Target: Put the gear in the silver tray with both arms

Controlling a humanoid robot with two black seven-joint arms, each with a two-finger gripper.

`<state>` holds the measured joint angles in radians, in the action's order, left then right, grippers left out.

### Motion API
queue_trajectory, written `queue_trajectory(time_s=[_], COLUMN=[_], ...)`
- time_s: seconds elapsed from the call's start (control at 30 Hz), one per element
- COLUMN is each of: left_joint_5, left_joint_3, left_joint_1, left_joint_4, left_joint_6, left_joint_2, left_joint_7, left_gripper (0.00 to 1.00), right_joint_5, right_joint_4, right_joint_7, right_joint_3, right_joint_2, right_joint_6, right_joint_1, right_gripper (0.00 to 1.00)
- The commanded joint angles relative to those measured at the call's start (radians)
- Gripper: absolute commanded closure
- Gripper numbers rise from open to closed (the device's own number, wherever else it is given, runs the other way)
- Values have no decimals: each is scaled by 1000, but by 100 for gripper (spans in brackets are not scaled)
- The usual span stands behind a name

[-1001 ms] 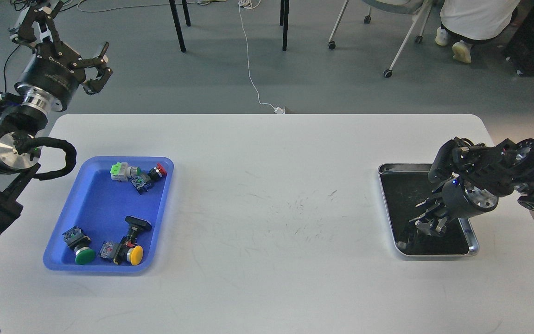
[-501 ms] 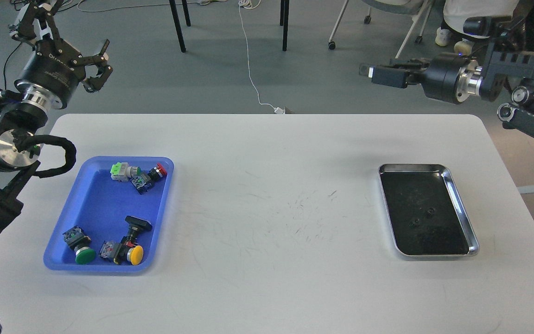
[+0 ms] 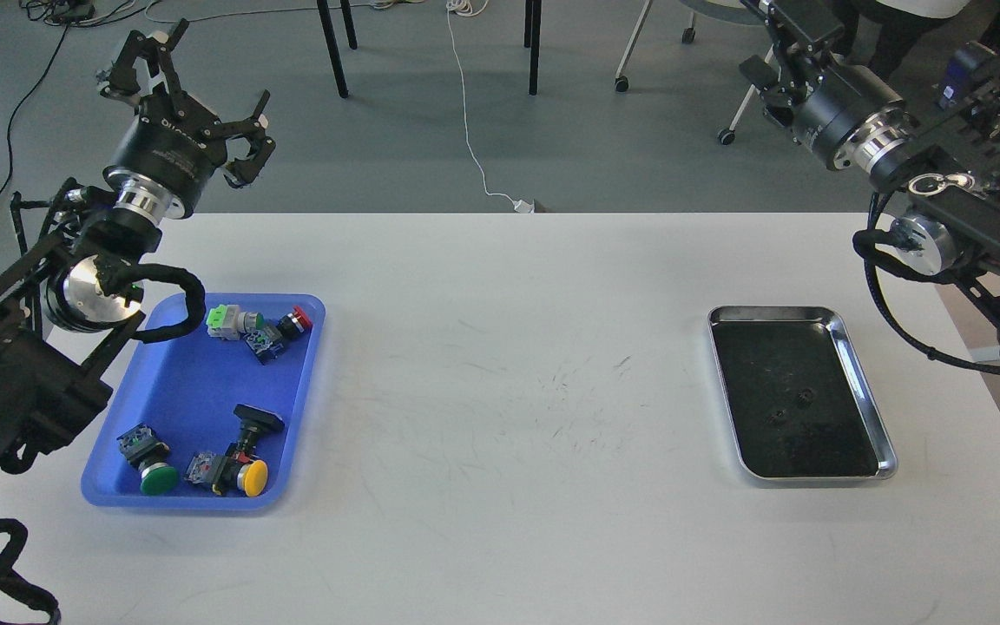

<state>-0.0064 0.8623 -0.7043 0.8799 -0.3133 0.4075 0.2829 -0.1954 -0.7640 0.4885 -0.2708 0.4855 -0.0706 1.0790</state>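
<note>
The silver tray (image 3: 865, 391) lies at the table's right side. Two small dark round pieces (image 3: 804, 397) lie on its dark bottom; they are too small to tell whether they are gears. My left gripper (image 3: 196, 104) is raised over the floor beyond the table's far left corner, with its claw fingers spread and empty. My right gripper (image 3: 782, 39) is raised beyond the far right corner and points away. Its tips run to the top edge of the view, so its state is unclear. Both grippers are far from the silver tray.
A blue plastic tray (image 3: 179, 382) at the left holds several push-button switches with green, yellow and red caps (image 3: 244, 476). Chair legs, table legs and a white cable (image 3: 465, 113) are on the floor beyond the table.
My right arm lifted out of the silver tray and swung up to the far right. The two dark pieces now show in the tray. My left arm moved right, toward the table.
</note>
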Motion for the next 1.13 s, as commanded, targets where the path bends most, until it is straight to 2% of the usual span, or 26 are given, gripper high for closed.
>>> queue_trajectory(time_s=[0.0,0.1,0.3,0.6,0.63,0.73,0.8,0.93,1.1], left_joint_5=[-1,-4,-69,-75,-75,-84,-84,-83,-83], left_joint_3=[27,35,43,50,52,66,67,66,63], left_joint_1=[31,35,37,26,25,23,20,20,22], left_joint_4=[1,-5,-108,-133,-133,-133,-133,-133,-133], left_joint_6=[0,-1,-42,-67,-66,-64,-64,-55,-38], left_joint_2=[-18,-24,-68,-116,-121,-119,-118,-115,-110], left_joint_7=[-4,-5,-7,-11,-11,-11,-11,-4,-2], left_gripper=[2,2,2,2,2,2,2,2,2], right_joint_5=[174,250,280,356,382,482,507,507,502], right_joint_4=[0,17,29,55,57,80,123,204,198], right_joint_7=[0,0,0,0,-5,-103,-140,-146,-146], right_joint_3=[-33,-60,-234,-496,-519,-579,-613,-645,-627], right_joint_2=[-2,-10,-38,-111,-122,-133,-160,-209,-209], right_joint_6=[-9,-12,-23,-143,-161,-230,-242,-247,-251], right_joint_1=[-22,-59,-146,-209,-212,-223,-223,-223,-225], right_gripper=[1,1,1,1,1,1,1,1,1])
